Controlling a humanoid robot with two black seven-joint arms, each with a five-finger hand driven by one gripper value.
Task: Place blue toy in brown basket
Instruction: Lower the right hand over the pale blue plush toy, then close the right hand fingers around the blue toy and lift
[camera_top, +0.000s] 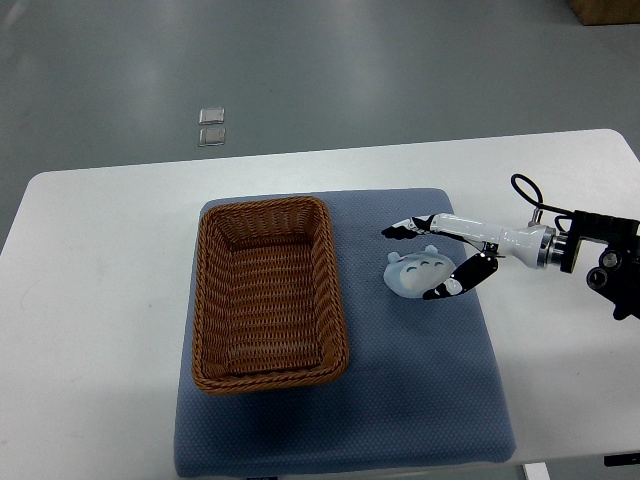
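Note:
A pale blue plush toy lies on the blue mat, just right of the brown wicker basket. My right hand reaches in from the right edge and straddles the toy. One white finger with a black tip lies beyond the toy, another sits at its near right side. The fingers are spread around the toy and I cannot see that they squeeze it. The toy rests on the mat. The basket holds nothing. No left arm shows.
The blue mat covers the middle of a white table. Two small clear plastic pieces lie on the grey floor beyond the table's far edge. A brown box corner shows at top right.

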